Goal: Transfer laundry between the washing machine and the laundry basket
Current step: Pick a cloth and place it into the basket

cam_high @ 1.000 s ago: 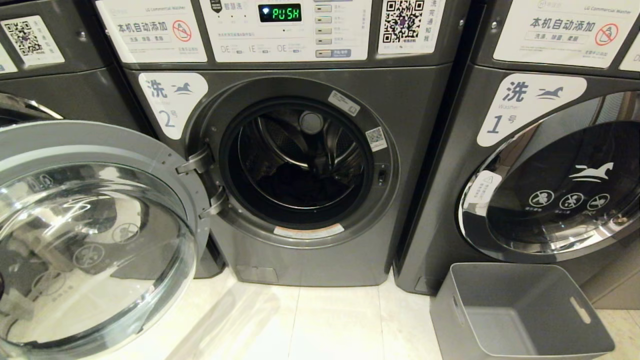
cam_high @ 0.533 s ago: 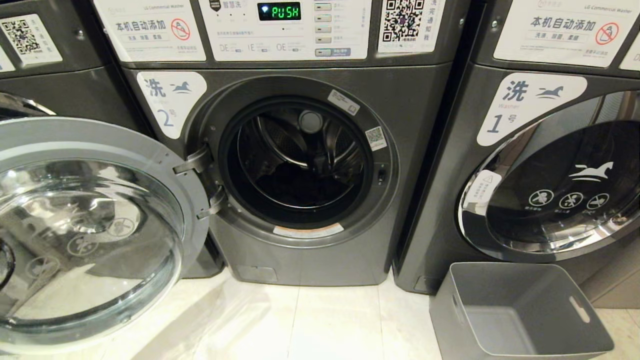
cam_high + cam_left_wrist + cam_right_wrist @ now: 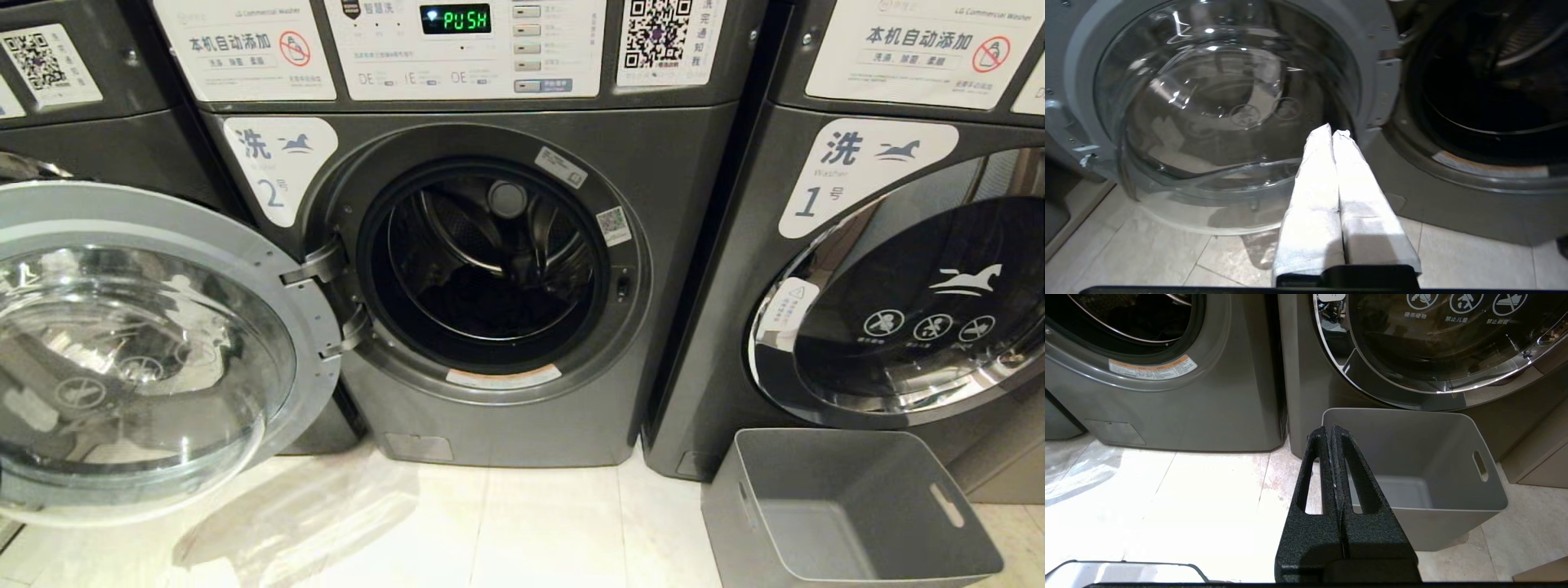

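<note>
The middle washer's display [image 3: 455, 19] read "PUSH", and its white label [image 3: 280, 167] carried "洗" and "2号". The right washer's label [image 3: 865, 173] read "洗", "Washer" and "1号"; its top sticker [image 3: 922, 51] read "本机自动添加".

washer door [image 3: 155, 343] swung further open, toward the left

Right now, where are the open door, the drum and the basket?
Open door [image 3: 147, 359], head view, on its glass bowl.
Drum [image 3: 490, 261], head view, on the dark inside of the opening.
Basket [image 3: 841, 465], head view, on its inner back wall.
</note>
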